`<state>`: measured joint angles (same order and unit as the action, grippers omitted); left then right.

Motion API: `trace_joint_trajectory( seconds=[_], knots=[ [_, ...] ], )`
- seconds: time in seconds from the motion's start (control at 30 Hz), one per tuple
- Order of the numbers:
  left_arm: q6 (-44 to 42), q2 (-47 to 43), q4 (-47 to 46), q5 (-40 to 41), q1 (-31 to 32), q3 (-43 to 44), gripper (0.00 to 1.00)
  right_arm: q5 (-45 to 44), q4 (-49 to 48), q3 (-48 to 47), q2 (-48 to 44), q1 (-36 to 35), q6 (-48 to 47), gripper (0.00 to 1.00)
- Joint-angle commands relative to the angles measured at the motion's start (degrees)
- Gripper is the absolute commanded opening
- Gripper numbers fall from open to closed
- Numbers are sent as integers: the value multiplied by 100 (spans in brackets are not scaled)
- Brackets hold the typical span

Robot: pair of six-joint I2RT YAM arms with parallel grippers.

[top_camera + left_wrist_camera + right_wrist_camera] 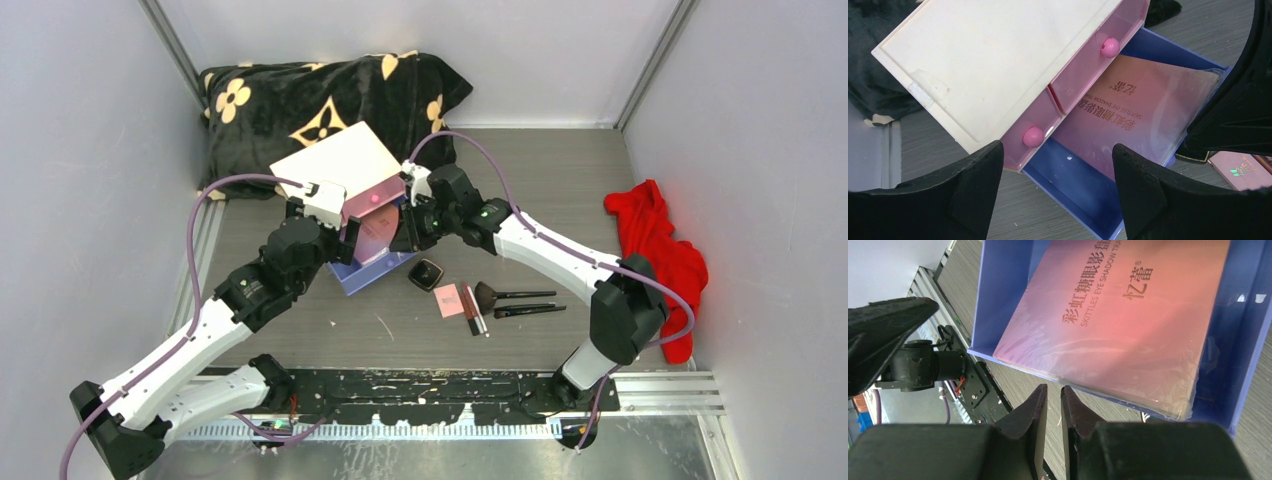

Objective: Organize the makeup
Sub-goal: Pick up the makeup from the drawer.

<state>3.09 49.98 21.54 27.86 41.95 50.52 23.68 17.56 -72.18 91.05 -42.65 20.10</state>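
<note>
- Nearest the arm bases, loose on the tabletop (pixel 560 190): two black-handled brushes (pixel 520 294), what look like two slim tubes (pixel 474 310), one pink compact (pixel 449 300) and one black compact (pixel 427 273). All lie just beside the open drawer and none is put away yet.
- Next comes one blue drawer (pixel 998 290), pulled out. In it is one iridescent eyeshadow palette (pixel 1118 325), which lies tilted, with one edge apparently propped on the drawer wall.
- The right pincer (pixel 1053 390) hovers above the palette's near edge, its fingers almost pressed together and holding nothing.
- The left pincer (pixel 1057 150) is spread wide and empty, above the drawer's corner.
- Behind them is one white chest (pixel 993 60) with two pink drawers (pixel 1088 70), both shut, each with one round knob.
- Farthest is one black floral cushion (pixel 310 95), touching the chest.
- Risks, as I judge them:
  - If the drawer is pushed shut while the palette sits propped up, the palette could jam against the pink drawers or pop out.
  - A hard shove could slide the light chest back into the cushion.
  - The two pincers crowd the same drawer and could knock each other.
  - The black compact, close to the drawer, could be swept aside.
</note>
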Motion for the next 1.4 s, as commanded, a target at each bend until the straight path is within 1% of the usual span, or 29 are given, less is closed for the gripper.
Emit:
trace_joint_trajectory(
  seconds=[0.0, 0.43, 0.63, 0.77, 0.83, 0.9, 0.97, 1.03, 1.1, 1.23, 1.37],
  knots=[
    [125, -110, -122, 19, -42, 13, 79, 91, -332, -346, 47, -32, 25, 22],
    [131, -246, -25, 33, -49, -4, 79, 167, -362, -542, 714, -28, 61, 22],
    [113, -236, -35, 44, -75, -1, 79, 80, -273, -582, 576, -26, -36, 22],
    [133, -194, -59, -17, -94, 24, 79, -79, -180, -540, 231, -29, -199, 28],
    [154, -172, -68, -57, -91, 27, 79, -286, -132, -479, -6, -28, -258, 40],
    [179, -139, -73, -73, -91, 11, 79, -638, 5, -456, -240, -30, -387, 47],
    [185, -116, -67, -79, -99, 3, 79, -1066, 187, -444, -434, -25, -551, 60],
    [208, -111, -50, -83, -96, 13, 80, -1539, 370, -434, -561, -11, -695, 67],
    [244, -134, -53, -107, -93, 32, 79, -1773, 482, -413, -604, 50, -778, 70],
    [379, -157, -11, -185, -110, 49, 80, -1640, 720, -464, -492, 231, -801, 71],
    [550, -101, 213, -342, -109, 98, 79, -1690, 835, -451, -415, 356, -829, 71]
  ],
)
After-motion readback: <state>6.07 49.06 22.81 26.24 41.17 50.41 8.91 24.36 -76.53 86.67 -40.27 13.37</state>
